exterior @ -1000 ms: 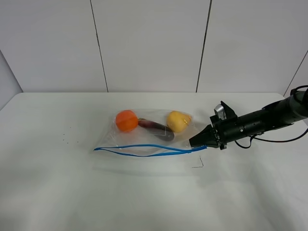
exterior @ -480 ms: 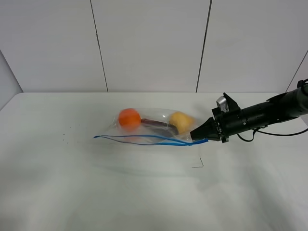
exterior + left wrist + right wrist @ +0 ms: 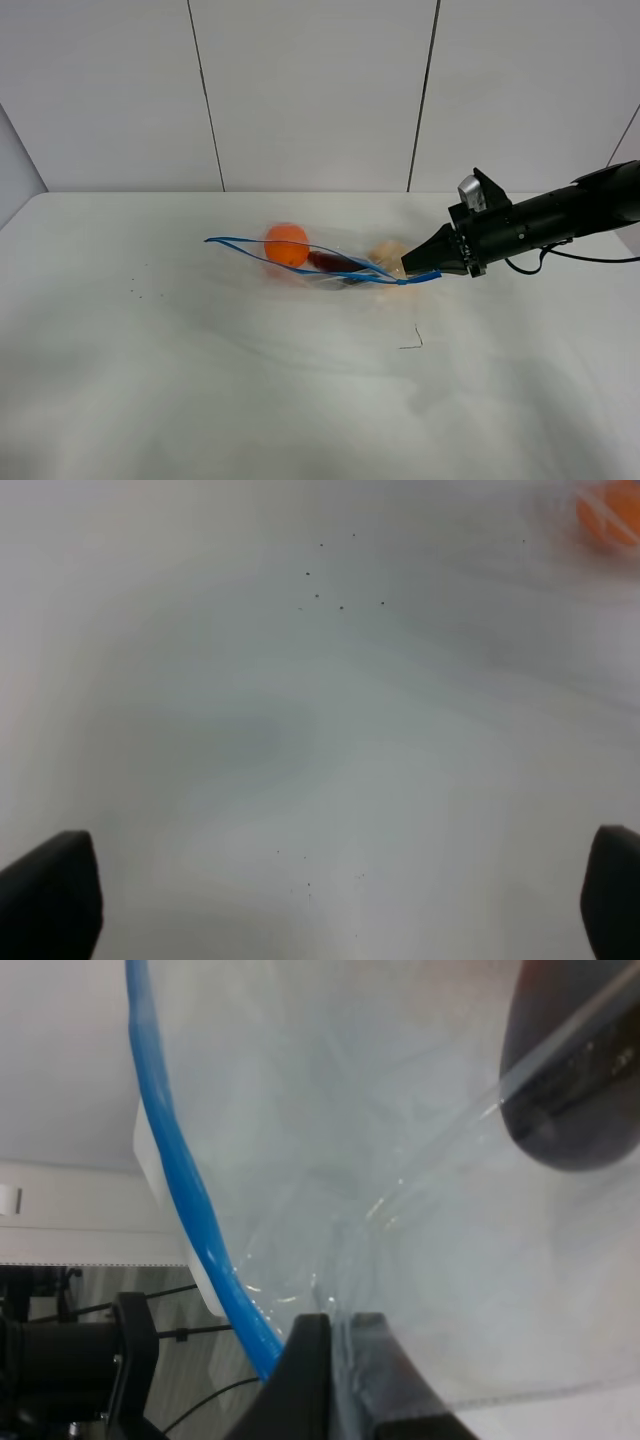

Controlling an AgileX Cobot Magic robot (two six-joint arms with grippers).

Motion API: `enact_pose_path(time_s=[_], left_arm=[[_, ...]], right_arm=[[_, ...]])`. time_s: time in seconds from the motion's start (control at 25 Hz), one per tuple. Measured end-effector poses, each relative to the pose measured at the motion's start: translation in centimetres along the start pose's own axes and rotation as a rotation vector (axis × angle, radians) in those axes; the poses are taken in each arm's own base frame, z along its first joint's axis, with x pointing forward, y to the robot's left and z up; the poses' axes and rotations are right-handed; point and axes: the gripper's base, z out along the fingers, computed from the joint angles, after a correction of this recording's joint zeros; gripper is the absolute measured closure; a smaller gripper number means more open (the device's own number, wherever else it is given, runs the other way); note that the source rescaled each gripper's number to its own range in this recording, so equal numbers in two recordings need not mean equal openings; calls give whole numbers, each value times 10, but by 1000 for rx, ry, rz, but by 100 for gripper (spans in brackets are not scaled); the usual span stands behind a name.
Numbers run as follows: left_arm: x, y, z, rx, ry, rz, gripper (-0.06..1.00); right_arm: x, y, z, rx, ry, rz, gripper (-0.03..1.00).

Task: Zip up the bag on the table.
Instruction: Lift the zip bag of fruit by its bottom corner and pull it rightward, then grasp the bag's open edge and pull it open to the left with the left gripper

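Note:
The bag (image 3: 330, 262) is clear plastic with a blue zipper strip (image 3: 300, 258) and hangs tilted over the white table (image 3: 200, 380). An orange ball (image 3: 287, 244), a purple piece (image 3: 335, 262) and a yellow piece (image 3: 385, 252) show through it. My right gripper (image 3: 412, 265) is shut on the bag's right corner by the zipper end. The right wrist view shows its fingertips (image 3: 310, 1380) pinching the plastic beside the blue strip (image 3: 180, 1190). My left gripper (image 3: 330, 900) is open and empty over bare table; its arm is out of the exterior view.
A small dark thread-like mark (image 3: 412, 342) lies on the table in front of the bag. Tiny dark specks (image 3: 135, 290) dot the table at the left and also show in the left wrist view (image 3: 320, 590). White wall panels stand behind the table.
My right gripper has risen with the bag's corner. The bag has lifted, and the zipper strip's left end has swung up and to the right.

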Motion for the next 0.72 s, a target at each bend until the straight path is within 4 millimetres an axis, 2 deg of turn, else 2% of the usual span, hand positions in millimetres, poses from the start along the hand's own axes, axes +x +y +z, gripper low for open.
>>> enact_pose_path(time_s=[0.2,0.32,0.52,0.72], left_arm=[[-5,0,-2,3,-6,-2,-5],[-27,-2,-5,22,6,60,-5],[-92,-2,-5,22,-11,237,-4],[-163,-5,7,45,-38,293,-2]], right_arm=[[0,2,-1,6,3,-1,97],[0,2,-2,7,4,11,97],[0,3,-2,9,5,12,97],[0,3,-2,9,5,12,97]])
